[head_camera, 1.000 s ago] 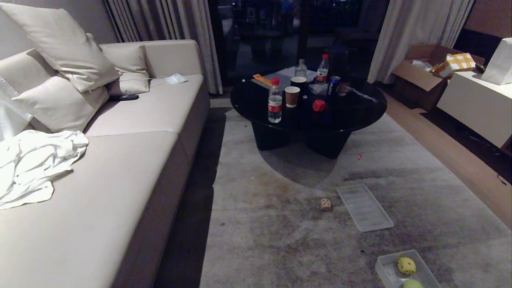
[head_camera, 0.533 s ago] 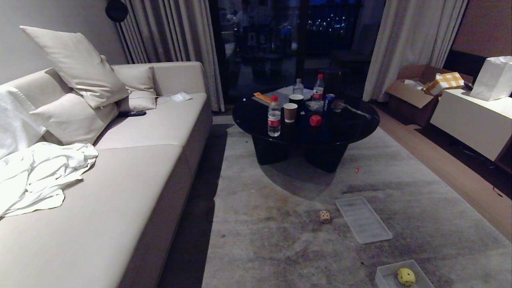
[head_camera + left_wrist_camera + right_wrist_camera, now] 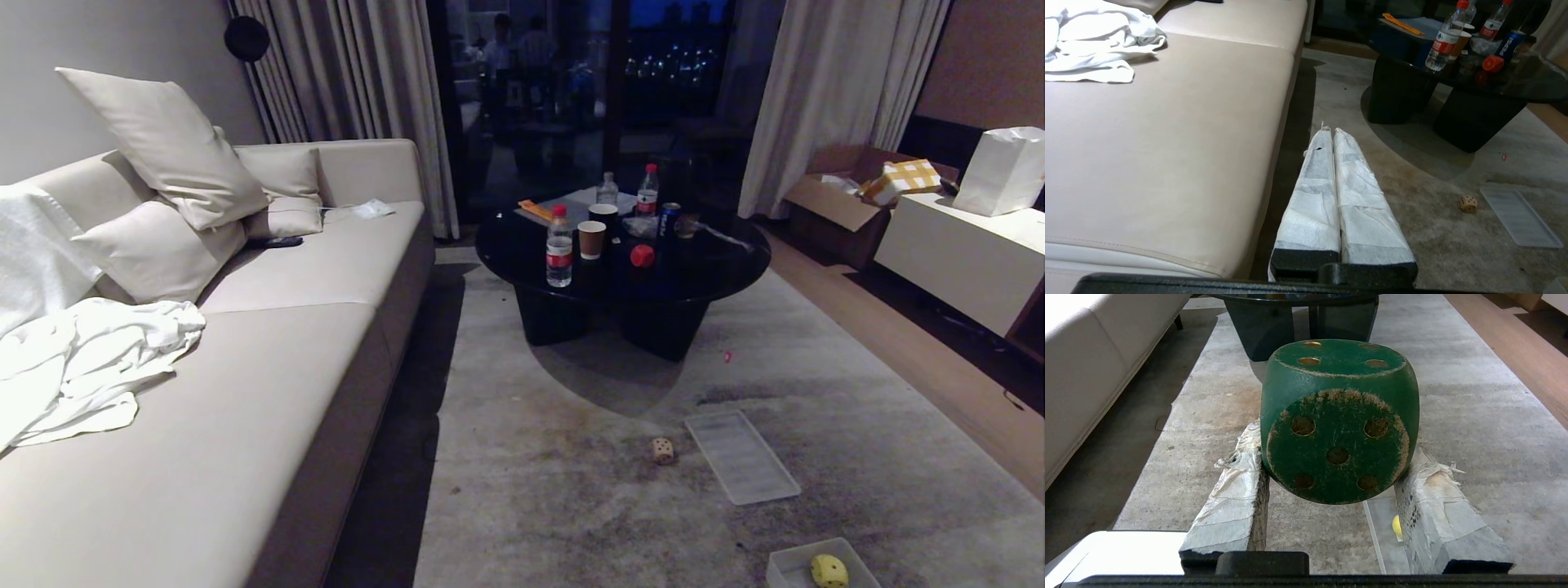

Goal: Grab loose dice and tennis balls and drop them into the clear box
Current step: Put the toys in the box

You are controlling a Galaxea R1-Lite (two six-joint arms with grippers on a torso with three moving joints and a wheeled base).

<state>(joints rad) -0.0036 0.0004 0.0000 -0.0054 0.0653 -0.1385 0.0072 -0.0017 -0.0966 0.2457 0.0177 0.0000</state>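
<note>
The right tool grips the dark green die between its wrapped fingers, filling the centre of the right wrist frame. The clear box sits bottom right in the head view, a yellow die inside. Best carry the die squarely over the box before letting go; the left tool rests closed and empty.

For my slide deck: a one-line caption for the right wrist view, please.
Right gripper holding a dark green die above the grey carpet.
</note>
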